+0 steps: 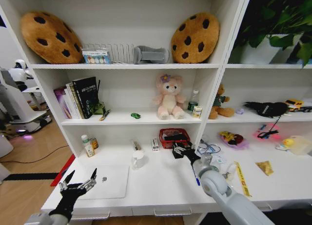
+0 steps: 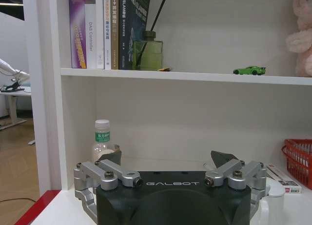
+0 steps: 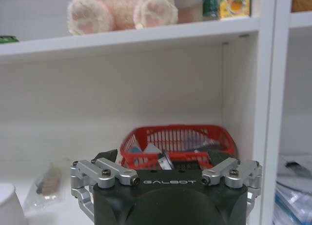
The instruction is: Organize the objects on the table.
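A thin silver-white laptop lies shut on the white table at the front left. My left gripper hovers open over the laptop's left edge, nothing between its fingers. My right gripper is open just in front of the red basket, its fingers spread and holding nothing. A blue pen lies on the table beside the right forearm. The tiny green toy car stands on the shelf above the table, left of the pink bear; it also shows as the green car in the left wrist view.
A white mug stands mid-table, and a small bottle at the back left. Books and a diffuser bottle fill the shelf's left end. A shelf upright splits the table's back; cables, a yellow strap and toys lie to the right.
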Tool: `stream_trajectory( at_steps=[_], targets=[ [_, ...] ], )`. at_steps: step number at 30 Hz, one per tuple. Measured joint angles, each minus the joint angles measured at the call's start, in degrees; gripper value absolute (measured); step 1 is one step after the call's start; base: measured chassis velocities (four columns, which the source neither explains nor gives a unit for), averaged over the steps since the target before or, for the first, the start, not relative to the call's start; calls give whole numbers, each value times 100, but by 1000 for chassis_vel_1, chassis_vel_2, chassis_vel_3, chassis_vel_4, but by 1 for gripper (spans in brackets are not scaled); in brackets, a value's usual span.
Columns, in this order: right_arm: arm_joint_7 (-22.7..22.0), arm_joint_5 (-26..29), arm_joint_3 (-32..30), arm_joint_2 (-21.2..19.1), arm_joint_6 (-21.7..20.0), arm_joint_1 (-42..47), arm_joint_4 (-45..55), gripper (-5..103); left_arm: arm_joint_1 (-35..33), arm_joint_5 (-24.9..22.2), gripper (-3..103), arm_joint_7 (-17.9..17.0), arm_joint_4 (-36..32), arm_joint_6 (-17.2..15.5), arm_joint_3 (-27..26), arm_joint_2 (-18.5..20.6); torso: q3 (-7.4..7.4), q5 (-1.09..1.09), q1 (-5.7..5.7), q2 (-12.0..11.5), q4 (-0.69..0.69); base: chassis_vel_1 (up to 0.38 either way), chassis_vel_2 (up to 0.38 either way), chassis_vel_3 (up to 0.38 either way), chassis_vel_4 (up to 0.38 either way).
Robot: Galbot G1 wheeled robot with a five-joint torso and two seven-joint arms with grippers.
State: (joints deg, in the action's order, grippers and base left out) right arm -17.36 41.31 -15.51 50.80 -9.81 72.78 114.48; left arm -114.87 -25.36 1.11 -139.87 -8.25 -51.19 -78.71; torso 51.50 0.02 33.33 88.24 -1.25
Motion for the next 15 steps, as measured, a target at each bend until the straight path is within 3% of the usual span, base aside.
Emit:
stream_trajectory(
  at_steps=[6, 15],
  targets=[
    [16, 350, -267, -86, -175, 411, -2, 100, 0, 0, 100, 0, 0, 0, 0, 0, 0, -2, 0, 0, 0, 0, 0, 0, 0],
    [-94, 822, -37, -101, -473, 261, -310, 101, 0, 0, 100, 0, 0, 0, 0, 0, 1, -2, 1, -1, 3, 0, 0, 0, 0]
  ],
)
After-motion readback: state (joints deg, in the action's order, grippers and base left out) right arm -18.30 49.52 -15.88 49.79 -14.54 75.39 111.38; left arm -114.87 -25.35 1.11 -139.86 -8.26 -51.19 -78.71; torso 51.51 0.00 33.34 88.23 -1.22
